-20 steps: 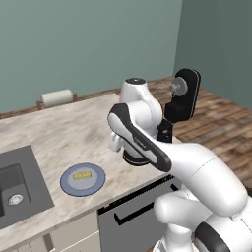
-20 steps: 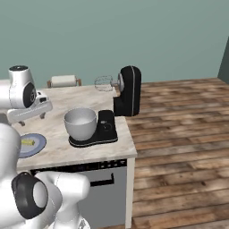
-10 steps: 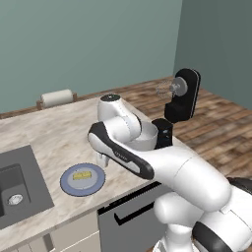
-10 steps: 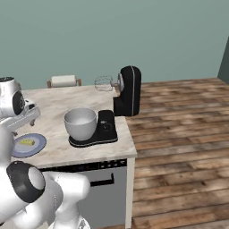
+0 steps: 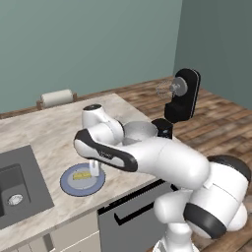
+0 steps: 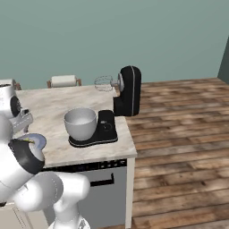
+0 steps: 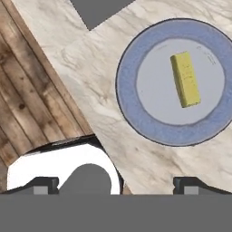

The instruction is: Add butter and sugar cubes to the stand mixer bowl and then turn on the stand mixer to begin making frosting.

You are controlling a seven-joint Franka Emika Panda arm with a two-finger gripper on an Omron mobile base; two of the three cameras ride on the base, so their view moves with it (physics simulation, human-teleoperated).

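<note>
Small yellow butter stick (image 7: 185,79) seen untouched on round blue-grey plate (image 7: 131,108); silvery-white metal mixer bowl (image 6: 80,124) empty; end effector (image 7: 115,186) spread wide, nothing held.

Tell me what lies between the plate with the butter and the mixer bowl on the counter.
In the left base view, the robot's own white arm crosses between the plate and the bowl. In the right base view, bare marbled counter separates them.
</note>
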